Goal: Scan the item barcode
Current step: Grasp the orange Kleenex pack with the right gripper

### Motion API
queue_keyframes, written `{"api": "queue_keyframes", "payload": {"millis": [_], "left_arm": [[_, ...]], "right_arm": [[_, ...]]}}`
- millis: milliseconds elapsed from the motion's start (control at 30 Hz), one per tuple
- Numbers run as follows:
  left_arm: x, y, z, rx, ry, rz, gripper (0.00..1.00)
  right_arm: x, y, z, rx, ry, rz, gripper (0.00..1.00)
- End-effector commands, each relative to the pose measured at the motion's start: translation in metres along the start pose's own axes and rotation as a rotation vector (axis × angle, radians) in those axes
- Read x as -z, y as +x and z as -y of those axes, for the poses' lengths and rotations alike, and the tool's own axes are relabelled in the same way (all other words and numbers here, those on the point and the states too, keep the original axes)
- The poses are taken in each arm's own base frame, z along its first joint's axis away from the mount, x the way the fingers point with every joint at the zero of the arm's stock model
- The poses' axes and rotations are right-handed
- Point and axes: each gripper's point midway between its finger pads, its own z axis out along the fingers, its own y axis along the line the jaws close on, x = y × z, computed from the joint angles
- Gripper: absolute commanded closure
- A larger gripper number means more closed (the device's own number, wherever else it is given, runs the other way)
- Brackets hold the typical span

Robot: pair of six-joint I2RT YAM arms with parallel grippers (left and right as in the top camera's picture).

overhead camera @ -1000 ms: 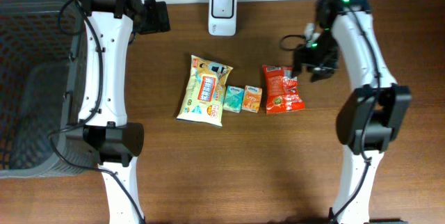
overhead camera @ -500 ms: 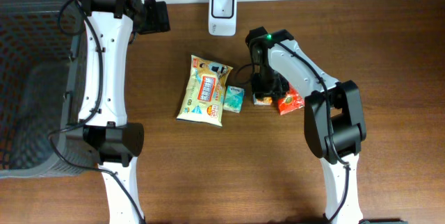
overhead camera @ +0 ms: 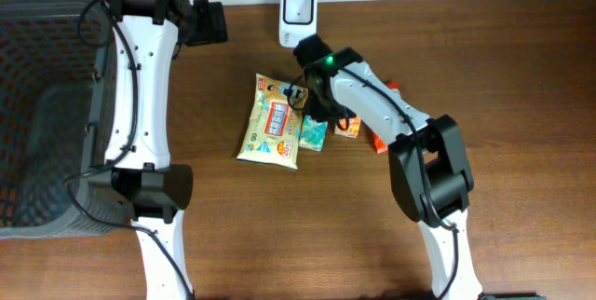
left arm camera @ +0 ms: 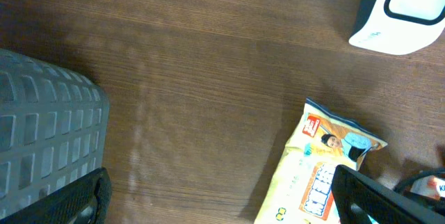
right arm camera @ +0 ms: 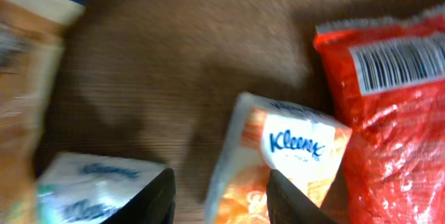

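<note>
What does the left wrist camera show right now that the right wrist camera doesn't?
Only the left wrist view shows the white scanner at top right and the grey basket at left. Only the right wrist view shows the orange Kleenex pack, a teal-and-white pack and the red bag with its barcode facing up. Both show the brown table and the yellow snack bag, though in the right wrist view it is only a blurred edge at left.

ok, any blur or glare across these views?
Right wrist: motion-blurred, worst on the yellow bag at the left edge; the Kleenex pack logo and red bag barcode are readable. Left wrist: sharp, no glare, scanner cut off top right. Overhead: sharp, even light, soft shadows on the table.
</note>
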Motion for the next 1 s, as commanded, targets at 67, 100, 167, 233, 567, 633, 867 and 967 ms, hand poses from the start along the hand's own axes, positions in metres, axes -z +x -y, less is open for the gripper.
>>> {"api": "queue_keyframes", "payload": {"millis": [67,100,167,233,567,633,867,967], "left_arm": [[0.000,-0.001,-0.001,0.010,-0.007,0.003,0.01],[0.000,-0.001,-0.001,0.010,-0.007,0.003,0.01],[0.000,-0.001,-0.001,0.010,-0.007,0.003,0.01],[0.000,-0.001,-0.001,0.010,-0.007,0.003,0.01],[0.000,-0.001,-0.001,0.010,-0.007,0.003,0.01],[0.000,-0.001,-0.001,0.010,-0.007,0.003,0.01],[0.000,-0.001,-0.001,0.010,-0.007,0.003,0.01],[0.000,-0.001,-0.001,0.010,-0.007,0.003,0.01]], "right_arm": [[-0.025,0.008,0.016,-0.048,0.112,0.019,0.64],[-0.025,0.008,0.016,-0.049,0.109,0.018,0.76],[-0.014,0.003,0.013,-0.065,0.054,-0.004,0.96],[0.012,-0.009,0.003,-0.049,-0.111,-0.047,0.96],[-0.002,0.007,0.017,-0.280,-1.112,-0.243,0.95],[-0.043,0.029,0.060,-0.358,-0.767,-0.308,0.75],[0.041,0.003,0.062,-0.081,-0.437,-0.222,0.44],[0.012,0.021,0.040,-0.071,-0.441,-0.259,0.47]]}}
